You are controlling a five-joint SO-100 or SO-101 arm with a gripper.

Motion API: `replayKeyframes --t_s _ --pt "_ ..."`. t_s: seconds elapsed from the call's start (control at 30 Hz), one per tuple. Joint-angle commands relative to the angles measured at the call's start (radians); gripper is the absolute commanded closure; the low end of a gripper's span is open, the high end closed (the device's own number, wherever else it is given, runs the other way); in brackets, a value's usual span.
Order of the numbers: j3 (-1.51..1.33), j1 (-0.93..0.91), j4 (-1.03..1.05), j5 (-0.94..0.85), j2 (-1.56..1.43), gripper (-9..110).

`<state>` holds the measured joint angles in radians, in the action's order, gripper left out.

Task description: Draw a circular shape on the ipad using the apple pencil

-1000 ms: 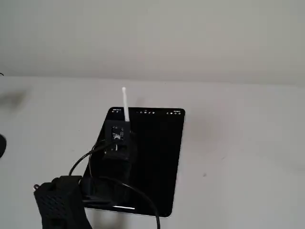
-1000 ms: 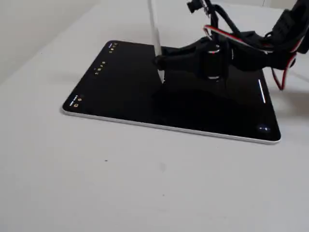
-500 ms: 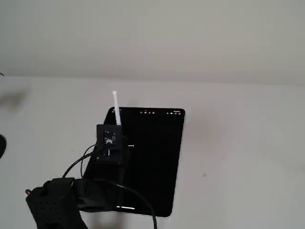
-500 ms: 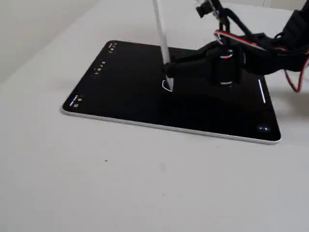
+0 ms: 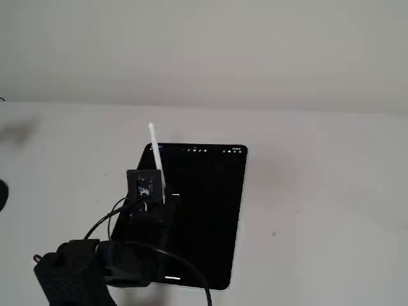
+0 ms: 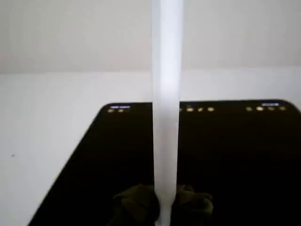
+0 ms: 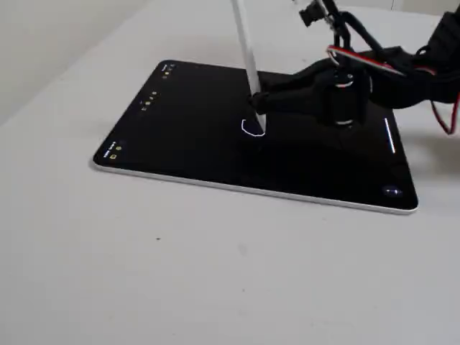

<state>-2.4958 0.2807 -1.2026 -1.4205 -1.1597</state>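
1. While the pencil (image 7: 246, 50) stands nearly upright with its tip down on the black screen, the drawing step is under way — a short white curve (image 7: 249, 130) shows just beside the tip, an open arc and not yet a closed ring.
2. Nearest the camera in the side-on fixed view lies bare white table (image 7: 215, 273); then comes the tablet (image 7: 180, 136), flat on the table, its row of tiny icons along the short side at the left.
3. Clamped on the pencil's lower part, the gripper (image 7: 262, 103) reaches in from the right, low over the glass.
4. I judge the next move calls for carrying the tip round in a small loop back to the arc's start, with steady contact so the line does not break.
5. Behind the gripper, the arm's cables (image 7: 402, 65) hang over the tablet's far right part — they could brush the screen. Otherwise nothing stands in the tip's way.
6. From the wrist, the pencil (image 6: 166, 94) fills the middle; the tablet's far edge (image 6: 197, 106) lies beyond.
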Motion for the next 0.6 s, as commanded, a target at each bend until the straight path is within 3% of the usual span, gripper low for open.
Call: replayKeyframes --t_s 0.0,0.57 --pt "0.011 -0.037 0.008 -0.040 -0.009 102" --pt "0.172 -0.052 -0.032 -0.051 0.123 102"
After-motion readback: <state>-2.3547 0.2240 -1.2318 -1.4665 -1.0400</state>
